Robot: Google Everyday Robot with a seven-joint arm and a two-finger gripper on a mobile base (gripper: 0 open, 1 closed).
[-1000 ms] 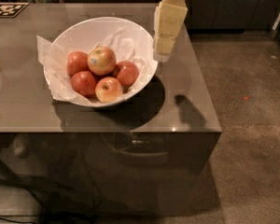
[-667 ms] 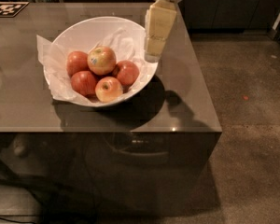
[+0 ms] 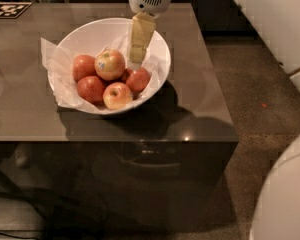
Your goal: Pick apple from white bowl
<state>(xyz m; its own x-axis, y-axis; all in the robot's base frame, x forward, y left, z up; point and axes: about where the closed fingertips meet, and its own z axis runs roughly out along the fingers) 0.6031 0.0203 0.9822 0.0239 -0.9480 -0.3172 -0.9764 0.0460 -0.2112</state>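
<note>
Swinging inward from over the rim during the past second, the tool (image 3: 136, 54) now hangs over the inside of the white bowl (image 3: 85, 31), near the fruit pile but apart from it. Whether the tool is open or closed cannot be told from this angle. The apple (image 3: 110, 64), largest of five and marked by a pale sticker, sits untouched atop the heap, resting against darker red apples (image 3: 91, 88) on crumpled paper (image 3: 52, 59), with the bowl standing on the bench (image 3: 200, 89). By this evidence the approach looks largely done, while the final closing-in on the apple, the grasp and the lift out of the bowl all remain.
</note>
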